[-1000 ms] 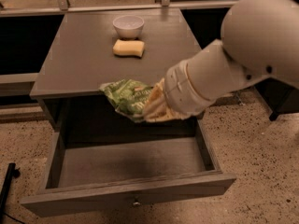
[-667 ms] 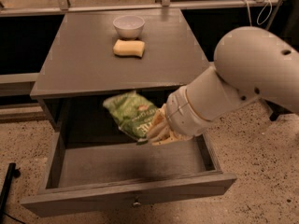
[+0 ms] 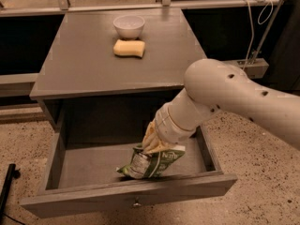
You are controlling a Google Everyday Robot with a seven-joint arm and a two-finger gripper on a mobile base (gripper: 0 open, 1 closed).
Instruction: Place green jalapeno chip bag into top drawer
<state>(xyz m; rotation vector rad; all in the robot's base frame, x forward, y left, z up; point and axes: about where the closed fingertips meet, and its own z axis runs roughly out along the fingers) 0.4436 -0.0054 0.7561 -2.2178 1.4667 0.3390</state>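
**Desk:** While the drawer stands pulled out, what do you have, starting from the left?

**Operator:** At my far left a dark rod (image 3: 5, 186) lies at the frame's edge on the speckled floor (image 3: 262, 182); beside it the top drawer (image 3: 54, 161) stands open beneath the grey cabinet (image 3: 84, 64), its front panel nearest the camera, a small knob (image 3: 136, 202) at the panel's centre.

**Desk:** And on the cabinet top?

**Operator:** A small white bowl (image 3: 129, 26) sits near the back edge; a yellow sponge (image 3: 129, 48) lies just in front of it, the two close but apart.

**Desk:** Where is the bag?

**Operator:** The green jalapeno chip bag (image 3: 152, 163) is inside the top drawer, right of its middle and close to the front panel; it leans, its lower edge on the drawer floor, a white label panel toward me. The gripper (image 3: 151, 143) reaches down into the drawer from the right; I read it as closed on the bag's upper edge, holding it. Behind it the white arm (image 3: 234, 93) runs up and off the right side of the frame; white cables (image 3: 248, 27) hang at the upper right.
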